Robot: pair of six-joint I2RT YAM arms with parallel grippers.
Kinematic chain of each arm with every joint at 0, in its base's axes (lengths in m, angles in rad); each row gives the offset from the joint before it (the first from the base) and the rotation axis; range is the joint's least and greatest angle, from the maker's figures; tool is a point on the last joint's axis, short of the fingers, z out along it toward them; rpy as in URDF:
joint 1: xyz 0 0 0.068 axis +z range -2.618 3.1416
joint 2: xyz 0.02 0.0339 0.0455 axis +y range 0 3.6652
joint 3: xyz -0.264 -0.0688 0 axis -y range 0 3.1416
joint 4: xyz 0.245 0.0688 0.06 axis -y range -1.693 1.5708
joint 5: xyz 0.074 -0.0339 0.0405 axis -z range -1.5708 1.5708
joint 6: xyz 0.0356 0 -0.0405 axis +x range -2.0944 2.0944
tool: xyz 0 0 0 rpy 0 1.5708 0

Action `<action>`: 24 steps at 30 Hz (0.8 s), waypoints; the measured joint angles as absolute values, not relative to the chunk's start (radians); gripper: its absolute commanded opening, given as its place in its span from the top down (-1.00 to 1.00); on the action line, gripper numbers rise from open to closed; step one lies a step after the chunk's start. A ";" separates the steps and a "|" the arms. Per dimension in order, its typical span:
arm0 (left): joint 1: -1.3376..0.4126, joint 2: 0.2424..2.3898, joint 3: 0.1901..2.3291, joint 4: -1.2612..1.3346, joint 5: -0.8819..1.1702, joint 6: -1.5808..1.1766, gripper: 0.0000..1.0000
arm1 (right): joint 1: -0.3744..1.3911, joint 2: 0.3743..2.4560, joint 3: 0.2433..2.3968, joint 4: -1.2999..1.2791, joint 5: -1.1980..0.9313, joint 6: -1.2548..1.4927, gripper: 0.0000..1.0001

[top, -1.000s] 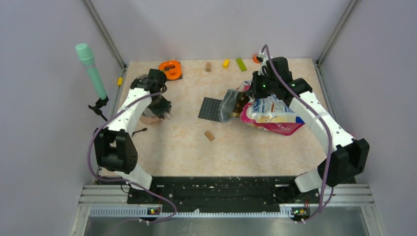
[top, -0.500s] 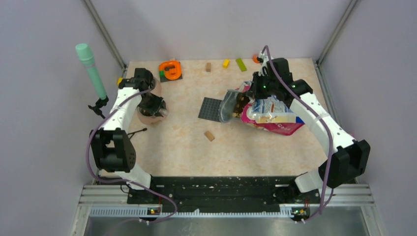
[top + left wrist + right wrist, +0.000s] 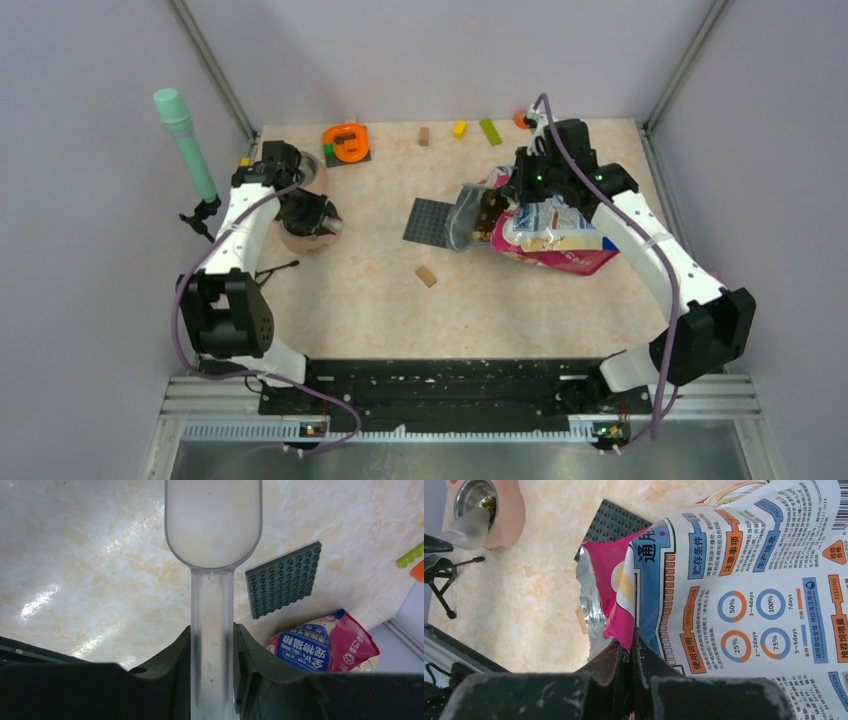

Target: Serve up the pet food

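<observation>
Pet food bag (image 3: pixel 744 580) pinched at mouth by right gripper (image 3: pixel 633 641), left gripper (image 3: pixel 212 636) clamping scoop (image 3: pixel 213 525), apparently over bowl (image 3: pixel 513 516)

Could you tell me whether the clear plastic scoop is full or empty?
Empty: in the left wrist view, nothing lies in the bowl of the clear plastic scoop clamped in the left gripper.

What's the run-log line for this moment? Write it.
left claw: shut on scoop, scoop empty | right claw: shut on bag edge, mouth open | bowl: kibble inside
</observation>
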State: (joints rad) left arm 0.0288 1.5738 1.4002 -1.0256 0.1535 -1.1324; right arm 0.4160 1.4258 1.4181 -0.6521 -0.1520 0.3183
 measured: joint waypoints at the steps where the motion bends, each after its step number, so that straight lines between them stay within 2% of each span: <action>1: 0.029 1.565 1.390 -1.022 0.161 -1.135 1.00 | 0.416 1.424 1.417 -0.653 -0.152 0.319 1.00; 19: 0.019 1.400 1.338 -1.005 0.172 -1.099 1.00 | 0.416 1.420 1.413 -0.653 -0.159 0.319 1.00; 24: -0.113 1.321 1.288 -0.936 0.128 -0.969 1.00 | 0.416 1.420 1.413 -0.653 -0.159 0.319 1.00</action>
